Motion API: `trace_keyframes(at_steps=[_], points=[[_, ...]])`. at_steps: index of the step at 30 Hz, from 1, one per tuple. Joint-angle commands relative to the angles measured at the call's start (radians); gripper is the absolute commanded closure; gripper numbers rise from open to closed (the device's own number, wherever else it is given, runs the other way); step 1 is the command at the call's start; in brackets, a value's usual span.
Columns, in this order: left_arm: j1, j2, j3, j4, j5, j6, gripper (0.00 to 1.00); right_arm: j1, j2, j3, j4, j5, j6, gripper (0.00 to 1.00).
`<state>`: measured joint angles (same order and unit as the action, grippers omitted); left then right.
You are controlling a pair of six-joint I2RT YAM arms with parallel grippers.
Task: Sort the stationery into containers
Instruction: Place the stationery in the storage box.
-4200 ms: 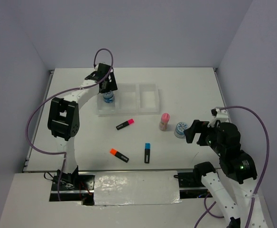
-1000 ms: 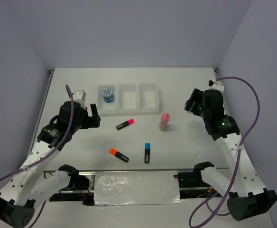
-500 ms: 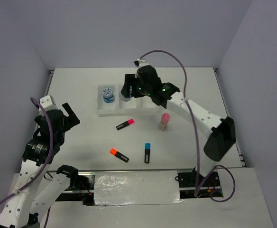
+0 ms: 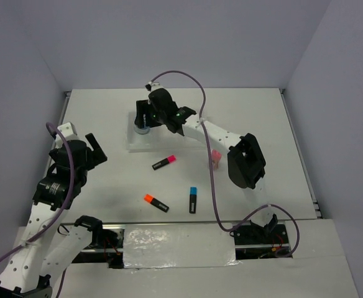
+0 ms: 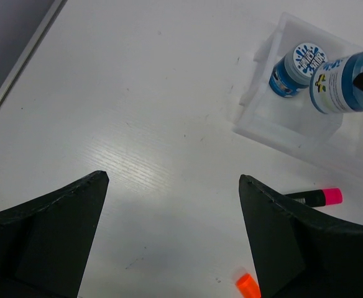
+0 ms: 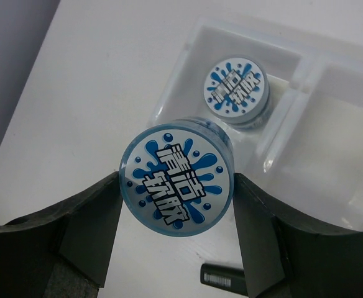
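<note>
My right gripper is shut on a blue-and-white jar, gripped by its rim and held just above the left end compartment of the white tray. A second jar stands in that compartment. In the top view the right gripper hangs over the tray's left end. My left gripper is open and empty, over bare table left of the tray. The pink-capped marker, orange-capped marker and blue-capped marker lie on the table. The tan pink-capped cylinder stands partly behind the right arm.
The right arm stretches across the tray and hides its middle and right compartments in the top view. Walls close the table at the back and sides. In the left wrist view the held jar is beside the jar in the tray.
The right gripper has moved left along the tray with the jar, from the middle compartment to the left one. The left arm, drawn back from the tray earlier, has barely moved.
</note>
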<state>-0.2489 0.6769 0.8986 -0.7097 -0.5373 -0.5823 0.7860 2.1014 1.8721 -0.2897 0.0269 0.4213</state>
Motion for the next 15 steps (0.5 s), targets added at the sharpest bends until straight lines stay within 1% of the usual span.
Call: trace_keyframes(at_steps=[1, 5, 9, 15], points=[[0.011, -0.002, 0.020, 0.049, 0.028, 0.027, 0.01, 0.019, 0.011, 0.114, 0.072, -0.021, -0.018, 1.00], [0.020, 0.000, 0.019, 0.053, 0.048, 0.033, 0.01, 0.021, 0.075, 0.189, 0.017, -0.004, -0.033, 1.00], [0.023, 0.000, 0.014, 0.064, 0.066, 0.042, 0.01, 0.028, 0.106, 0.176, 0.023, -0.018, -0.018, 1.00], [0.028, 0.006, 0.014, 0.065, 0.088, 0.048, 0.01, 0.030, 0.117, 0.159, 0.007, 0.028, -0.036, 1.00]])
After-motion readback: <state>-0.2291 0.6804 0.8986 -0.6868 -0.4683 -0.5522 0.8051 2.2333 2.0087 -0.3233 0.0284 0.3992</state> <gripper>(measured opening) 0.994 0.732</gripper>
